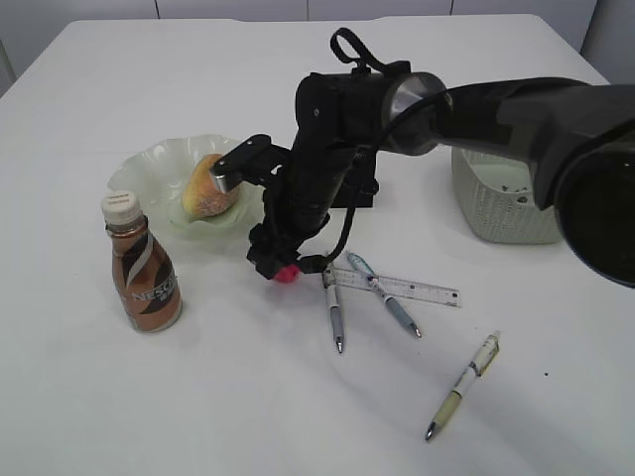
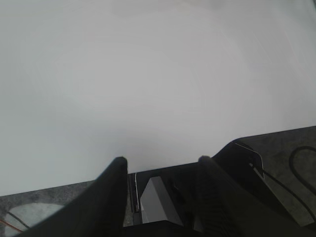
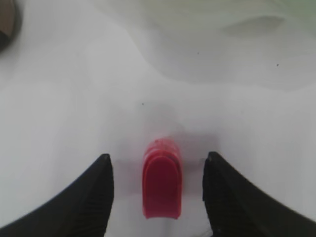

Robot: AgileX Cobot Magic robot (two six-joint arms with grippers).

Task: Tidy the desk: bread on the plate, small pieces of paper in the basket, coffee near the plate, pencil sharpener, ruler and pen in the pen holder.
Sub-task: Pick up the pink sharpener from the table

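White table [image 1: 198,416] fills view; pale wall panels [image 1: 228,8] behind.

The exterior view looks down at a slant across the table [image 1: 89,416] from its near side. The right wrist view faces steeply down, close over the sharpener [image 3: 162,185], which the exterior view shows at centre [image 1: 287,275]. The left wrist view looks along bare tabletop, sharing only the table.

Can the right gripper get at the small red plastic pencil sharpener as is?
Likely yes: the right gripper is open, and the small red plastic pencil sharpener lies between its fingers with nothing in between.
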